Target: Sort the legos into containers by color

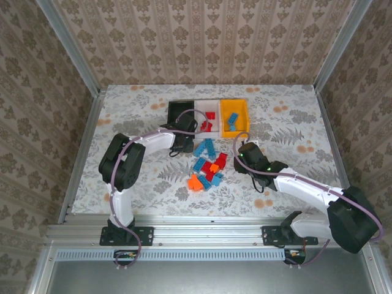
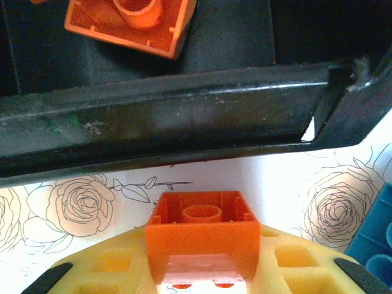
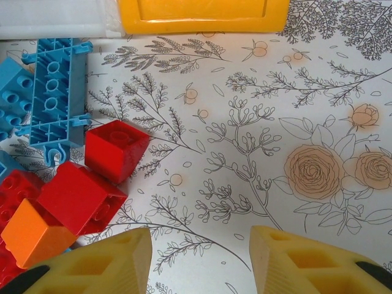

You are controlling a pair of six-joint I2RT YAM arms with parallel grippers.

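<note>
Three bins stand touching in a row at the far side of the table [image 1: 288,131]: the black bin [image 1: 174,110], the white bin [image 1: 202,105] and the yellow bin [image 1: 242,111].

My left gripper [image 2: 202,269] is clamped on an orange brick [image 2: 202,236], held just before the black bin's near wall. I cannot tell whether the brick is clear of the table. My right gripper [image 3: 199,257] hangs with its jaws apart and nothing between them, over bare table just right of the pile [image 1: 207,166].

The likeliest trouble is that wall. If I go forward without first rising, the brick will probably strike it, and then it either twists out of my fingers or shoves the bin along. The white bin sits right against the black one, so letting go too far to the right could put orange among the red. The pile is also close to my left arm, and a careless swing might scatter it.

Counted:
- Bins: three.
- Black bin: at least two other orange pieces [image 2: 131,21] already inside.
- White bin: red pieces [image 1: 209,124], two or three, too small to tell.
- Yellow bin: at least one blue piece [image 1: 231,120].
- Pile: roughly ten loose bricks. Near my right gripper I make out a long blue plate [image 3: 55,101], at least two red cubes [image 3: 116,150] and one orange cube [image 3: 33,233].
</note>
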